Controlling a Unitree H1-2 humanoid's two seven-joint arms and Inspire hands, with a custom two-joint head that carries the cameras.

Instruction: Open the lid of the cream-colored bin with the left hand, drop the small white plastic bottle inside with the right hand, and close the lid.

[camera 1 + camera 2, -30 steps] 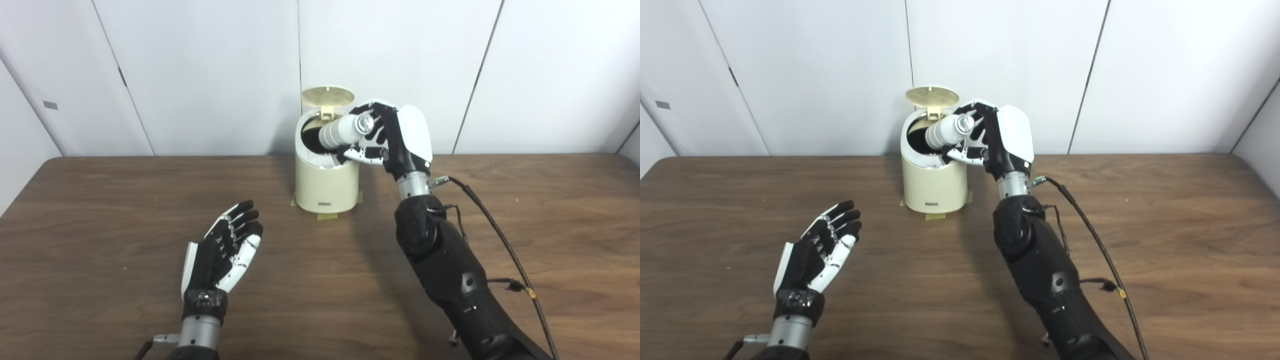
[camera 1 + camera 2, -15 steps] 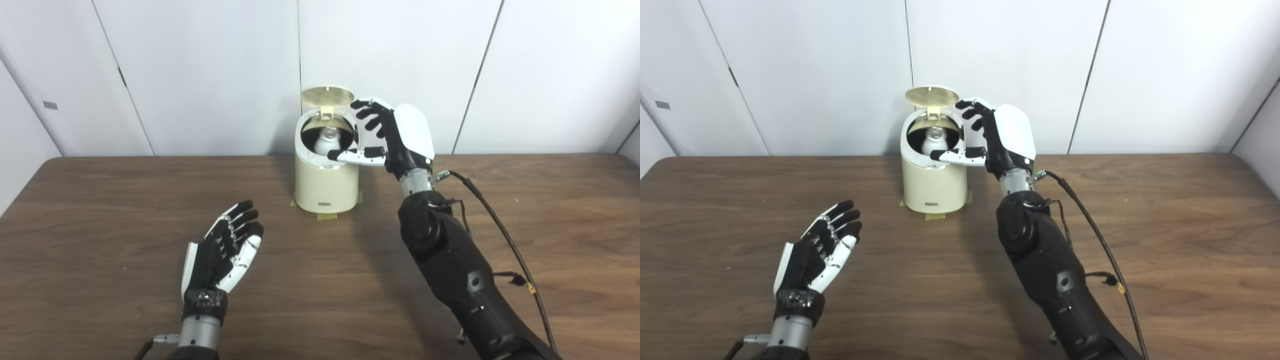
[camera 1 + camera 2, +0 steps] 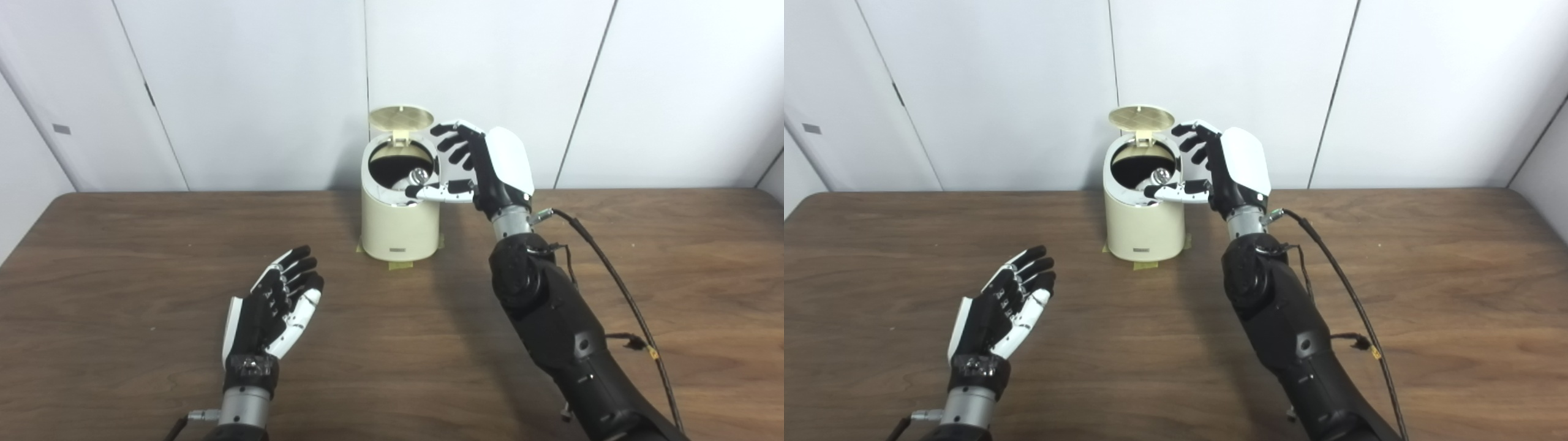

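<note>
At the centre top of the frame, the cream-colored bin (image 3: 399, 220) stands on the wooden table (image 3: 122, 275) with its lid (image 3: 401, 116) tipped up at the back. The small white plastic bottle (image 3: 414, 179) lies inside the dark opening, only its top showing. The right hand (image 3: 481, 168) hovers at the bin's right rim, fingers spread, holding nothing. The left hand (image 3: 272, 306) waits at lower left, palm up, fingers apart and empty.

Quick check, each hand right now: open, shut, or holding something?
Left hand: open, empty, palm up over the brown wooden table.
Right hand: open, empty, beside the cream-colored bin.
</note>
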